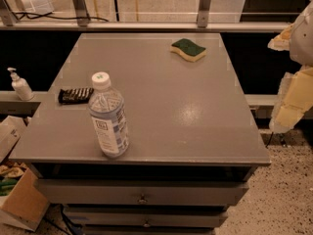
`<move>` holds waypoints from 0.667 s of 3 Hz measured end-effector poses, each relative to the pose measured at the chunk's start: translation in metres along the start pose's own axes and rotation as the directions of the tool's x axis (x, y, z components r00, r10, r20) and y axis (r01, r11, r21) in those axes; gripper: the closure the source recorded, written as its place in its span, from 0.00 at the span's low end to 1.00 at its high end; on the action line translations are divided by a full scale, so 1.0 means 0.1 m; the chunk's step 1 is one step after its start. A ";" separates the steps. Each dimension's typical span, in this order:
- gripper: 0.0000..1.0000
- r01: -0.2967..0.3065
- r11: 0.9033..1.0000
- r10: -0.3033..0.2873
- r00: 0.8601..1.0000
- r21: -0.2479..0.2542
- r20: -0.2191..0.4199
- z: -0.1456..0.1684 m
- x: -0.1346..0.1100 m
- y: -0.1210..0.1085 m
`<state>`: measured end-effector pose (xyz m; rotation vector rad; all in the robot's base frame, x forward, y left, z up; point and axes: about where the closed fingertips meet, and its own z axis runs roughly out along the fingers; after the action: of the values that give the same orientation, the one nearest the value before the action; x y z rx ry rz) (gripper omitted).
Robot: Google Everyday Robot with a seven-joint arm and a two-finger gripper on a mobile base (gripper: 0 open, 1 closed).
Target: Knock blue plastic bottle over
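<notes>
Blue plastic bottle (108,116) is standing upright on the grey table (195,116), toward 7 o'clock; the approach is only beginning. The gripper (292,94) is hanging at 3 o'clock, well apart; it is fully open and holding nothing. Next it is needing a sideways push high on the bottle

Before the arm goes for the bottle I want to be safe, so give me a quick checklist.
1. Bottle upright, cap on: ok.
2. Bottle near the table's front edge, might roll off: not ok.
3. Gripper at the right frame edge, apart from the bottle: ok.
4. Sponge at the back, off the gripper's path: ok.
5. Packet left of the bottle, not touching: ok.
</notes>
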<state>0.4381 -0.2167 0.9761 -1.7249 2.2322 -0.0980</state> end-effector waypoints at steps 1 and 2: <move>0.00 0.000 1.000 0.000 1.000 0.000 0.000 0.00 0.00 0.00; 0.00 0.003 1.000 -0.003 1.000 0.011 0.020 0.03 0.00 -0.05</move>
<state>0.4434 -0.2178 0.9740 -1.7158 2.2105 -0.0931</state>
